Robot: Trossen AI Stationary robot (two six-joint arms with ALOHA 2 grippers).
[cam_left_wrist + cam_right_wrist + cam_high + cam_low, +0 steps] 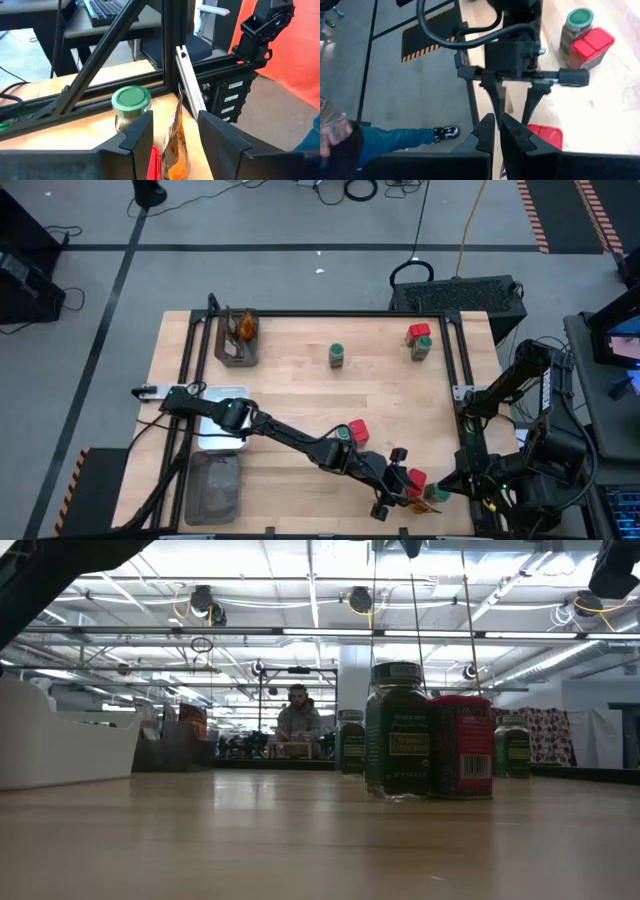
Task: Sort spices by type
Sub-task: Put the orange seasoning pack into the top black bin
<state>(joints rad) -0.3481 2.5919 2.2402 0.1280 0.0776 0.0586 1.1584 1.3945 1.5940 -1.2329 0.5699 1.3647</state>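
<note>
Left wrist view shows the left hand (176, 137) partly open around an upright brown-orange sachet (175, 145); its fingers (137, 137) flank the sachet but I cannot tell whether they press it. Just beside the sachet, between the fingers, a red packet's (155, 162) edge shows, and just beyond the fingertips stands a green-lidded jar (130, 106).

From above, this hand (395, 485) works at the worktop's near right corner, close against the black frame rail (462, 420). Room there looks tight: the rail and the worktop (300, 395) edge lie just past the cluster, so lifting straight up seems the safest way out.

The right hand (496, 132) reaches in over that rail, fingers nearly together and holding nothing.

Sorting seems barely begun. Back along the arm, another jar-and-packet pair (350, 432) stands mixed. Well beyond, across open wood, sit a lone jar (337, 356) and a further mixed pair (419, 340). Only the far grey tray (238, 338) holds anything, something brownish that may be sachets. The white bin (222, 425) and near tray (212, 485) by the arm's base look unfilled.
</note>
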